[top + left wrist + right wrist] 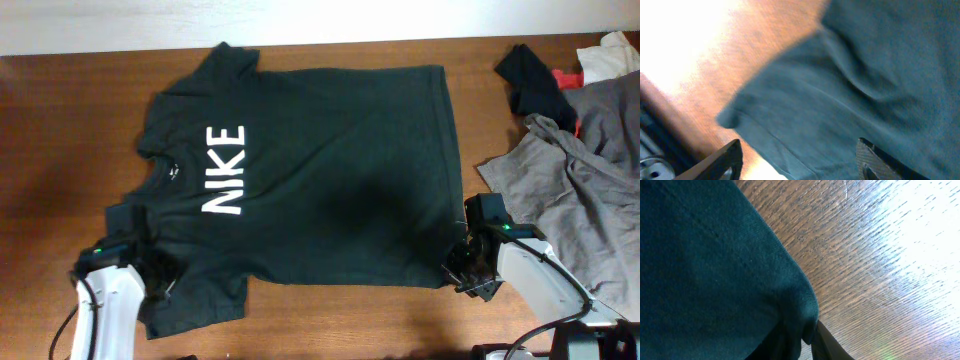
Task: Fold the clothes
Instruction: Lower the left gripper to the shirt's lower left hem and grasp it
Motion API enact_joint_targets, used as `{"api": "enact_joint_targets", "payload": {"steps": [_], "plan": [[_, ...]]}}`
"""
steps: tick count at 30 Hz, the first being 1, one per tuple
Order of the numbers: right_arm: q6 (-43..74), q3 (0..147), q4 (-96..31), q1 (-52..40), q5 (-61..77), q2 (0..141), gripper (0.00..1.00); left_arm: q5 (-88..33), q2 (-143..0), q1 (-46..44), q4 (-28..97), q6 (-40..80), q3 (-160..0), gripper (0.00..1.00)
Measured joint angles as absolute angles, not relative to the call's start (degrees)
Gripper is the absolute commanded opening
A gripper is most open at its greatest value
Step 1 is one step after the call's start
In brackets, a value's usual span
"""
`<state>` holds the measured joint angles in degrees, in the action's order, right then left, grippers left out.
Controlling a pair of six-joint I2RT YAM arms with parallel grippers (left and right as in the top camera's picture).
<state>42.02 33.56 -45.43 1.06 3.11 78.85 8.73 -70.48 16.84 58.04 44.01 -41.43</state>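
The clothes are a very dark green T-shirt with white "NIKE" lettering, spread flat on the wooden table, collar to the left. My left gripper hovers at the near left sleeve. In the left wrist view it is open, its fingers straddling the sleeve's edge without pinching it. My right gripper sits at the near right hem corner. In the right wrist view it is slightly open around a bunched fold of the shirt.
A light grey garment lies crumpled at the right, close behind the right arm. Beyond it are a small black cloth, a red scrap and a white piece. Bare wood shows beside the hem.
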Motion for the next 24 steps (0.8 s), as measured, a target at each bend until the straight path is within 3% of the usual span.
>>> {"api": "enact_joint_targets", "payload": {"steps": [6,9,15,24], "plan": [[42.0,33.6,-45.5,1.1,3.0,78.8,0.22,9.1,-70.9,25.1,57.8,44.1,-41.1,0.72],[42.0,33.6,-45.5,1.1,3.0,78.8,0.22,9.0,-70.9,27.6,56.4,44.3,-40.0,0.67],[42.0,33.6,-45.5,1.1,3.0,78.8,0.22,8.8,-70.9,28.7,53.9,44.7,-35.8,0.58],[42.0,33.6,-45.5,1.1,3.0,78.8,0.22,9.1,-71.0,28.7,47.8,44.6,-30.2,0.58]]}}
